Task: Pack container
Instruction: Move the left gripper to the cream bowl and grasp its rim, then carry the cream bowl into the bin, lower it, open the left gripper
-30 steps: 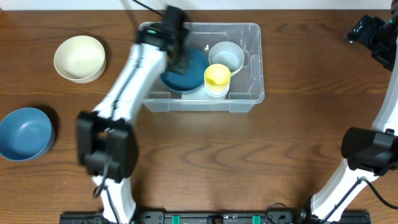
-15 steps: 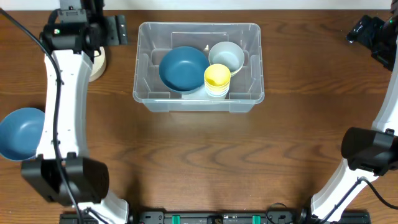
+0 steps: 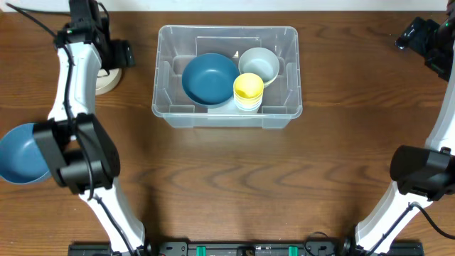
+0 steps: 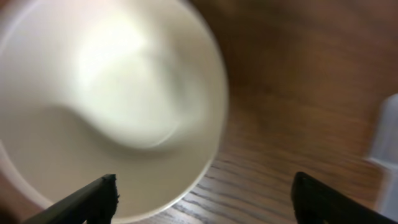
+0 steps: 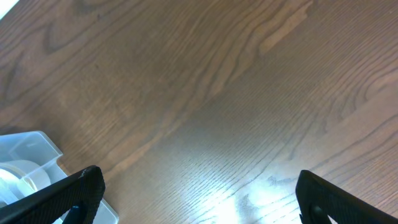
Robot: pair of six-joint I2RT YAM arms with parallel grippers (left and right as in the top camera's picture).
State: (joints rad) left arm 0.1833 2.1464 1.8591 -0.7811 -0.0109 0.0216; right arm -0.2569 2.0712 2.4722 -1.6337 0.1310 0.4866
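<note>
The clear rectangular container (image 3: pixel 288 107) stands at the table's middle back. It holds a blue bowl (image 3: pixel 208 78), a pale bowl (image 3: pixel 260 62) and a yellow cup (image 3: pixel 248 89). My left gripper (image 3: pixel 114 55) is open at the back left, right over the cream bowl (image 3: pixel 106 80), which fills the left half of the left wrist view (image 4: pixel 106 99). A second blue bowl (image 3: pixel 18 153) sits at the left edge. My right gripper (image 3: pixel 419 34) is open and empty at the far right back corner; a corner of the container (image 5: pixel 28 149) shows in its view.
The left arm (image 3: pixel 67 92) stretches along the left side from the front. The right arm's base (image 3: pixel 419 174) stands at the right. Bare brown wood lies in front of the container.
My left arm has swung from over the container, where the blue bowl now lies, to the back left over the cream bowl. The right arm has not moved.
</note>
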